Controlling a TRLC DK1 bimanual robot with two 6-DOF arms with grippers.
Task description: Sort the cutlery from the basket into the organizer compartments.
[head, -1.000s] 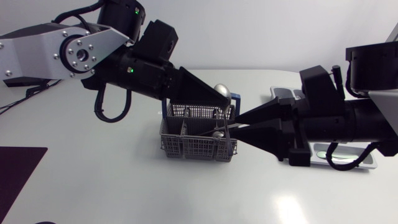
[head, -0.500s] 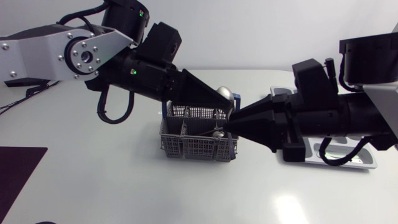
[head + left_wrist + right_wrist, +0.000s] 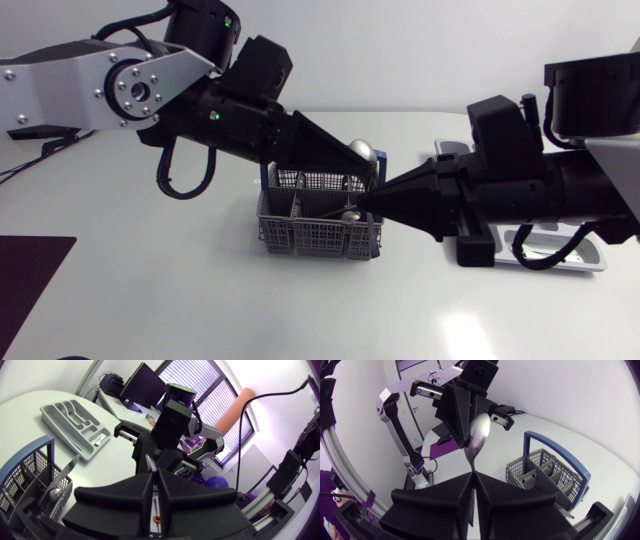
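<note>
The left gripper (image 3: 372,168), on the arm entering from the left, has its fingers pressed together on the spoon (image 3: 358,149). The spoon is held bowl-up over the far rim of the grey wire basket (image 3: 300,232). The right gripper (image 3: 368,200) meets it almost tip to tip from the other side, fingers clamped on the spoon's handle, and the grey organizer (image 3: 597,262) lies partly hidden under the right arm.

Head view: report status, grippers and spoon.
Both shut on the spoon: left gripper, right gripper, tip to tip over the basket. More cutlery in basket. Organizer partly under right arm.
</note>
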